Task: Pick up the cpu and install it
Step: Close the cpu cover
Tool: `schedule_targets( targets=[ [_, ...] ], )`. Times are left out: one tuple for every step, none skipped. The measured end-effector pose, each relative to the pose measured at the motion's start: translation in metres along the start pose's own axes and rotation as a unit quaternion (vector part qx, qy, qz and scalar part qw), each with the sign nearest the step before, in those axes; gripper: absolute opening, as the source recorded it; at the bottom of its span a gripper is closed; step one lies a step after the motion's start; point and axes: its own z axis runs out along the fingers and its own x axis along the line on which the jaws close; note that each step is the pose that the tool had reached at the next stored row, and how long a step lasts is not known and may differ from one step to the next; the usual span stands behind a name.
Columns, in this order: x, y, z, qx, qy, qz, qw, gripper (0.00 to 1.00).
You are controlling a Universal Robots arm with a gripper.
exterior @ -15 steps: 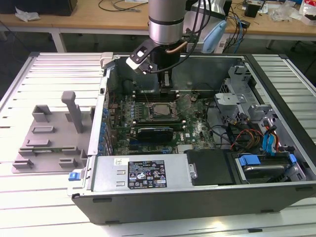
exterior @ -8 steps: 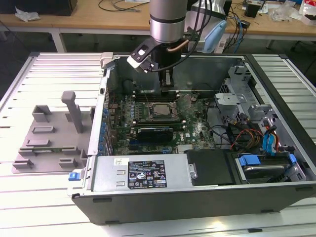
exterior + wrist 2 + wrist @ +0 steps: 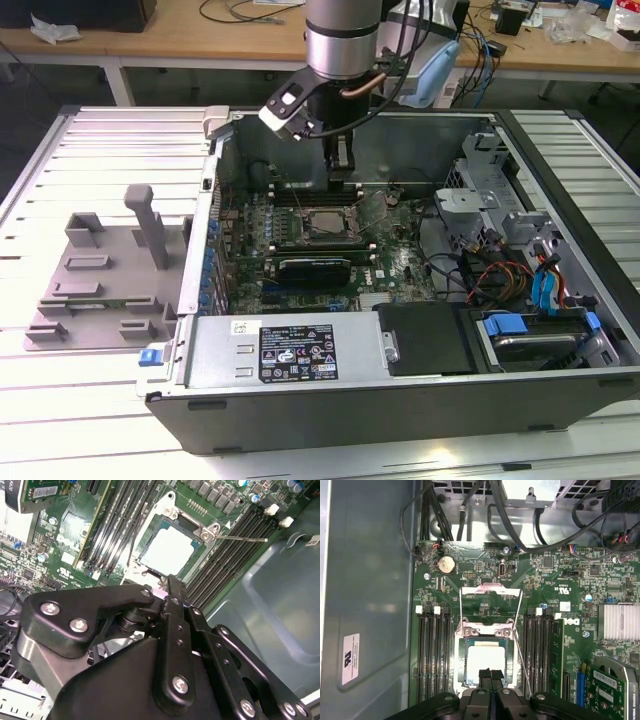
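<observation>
Exterior view, from its left to its right.

1. A grey fixture [image 3: 95, 285] sits on the slatted table [image 3: 80, 400], just beside the open case [image 3: 300, 400] and outside its wall.
2. Inside the case, the board [image 3: 400, 265] lies flat.
3. The cpu [image 3: 326, 226] is seated in the socket [image 3: 322, 243] near the board's middle, silver top facing up.
4. 1 arm hangs over the case. Its gripper [image 3: 342, 172] points down, above the socket and towards the case's far wall.
5. Blue and orange cables [image 3: 520, 280] lie in the bay at the exterior view's right.

First wrist view.

6. The cpu [image 3: 485, 662] lies square in the socket.
7. The load plate [image 3: 491, 605] is swung open beyond it.
8. Memory slots [image 3: 432, 655] flank the socket on both sides.
9. The gripper [image 3: 490, 672] has its 2 fingers [image 3: 484, 675] pressed together, with nothing seen between them. The tips overlap the cpu's near edge in the picture. Contact cannot be confirmed.

Second wrist view.

10. The gripper [image 3: 172, 584] ends just short of the cpu [image 3: 172, 550], which rests flat in its frame.
</observation>
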Motion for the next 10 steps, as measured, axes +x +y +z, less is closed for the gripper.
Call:
schedule_targets(
  targets=[
    [0.0, 0.0016, 0.0001, 0.0, 0.0, 0.0, 1.0, 0.11],
    [0.0, 0.0034, 0.0002, 0.0, 0.0, 0.0, 1.0, 0.11],
    [-0.0001, 0.0058, 0.0003, 0.0, 0.0001, 0.0, 1.0, 0.11],
    [-0.0002, 0.0091, 0.0005, 0.0, 0.0001, 0.0, 1.0, 0.11],
    [-0.0003, 0.013, 0.0007, -0.0001, 0.0001, 0.0, 1.0, 0.11],
    [-0.0003, 0.0148, 0.0008, 0.0, 0.0001, 0.0, 1.0, 0.11],
    [-0.0004, 0.0164, 0.0009, -0.0001, 0.0001, 0.0, 1.0, 0.11],
    [-0.0004, 0.0189, 0.001, -0.0001, 0.0001, 0.0, 1.0, 0.11],
    [-0.0004, 0.0207, 0.0011, 0.0, 0.0001, 0.0, 1.0, 0.11],
    [-0.0005, 0.0227, 0.0012, 0.0, 0.0001, 0.0, 1.0, 0.11]
  ],
)
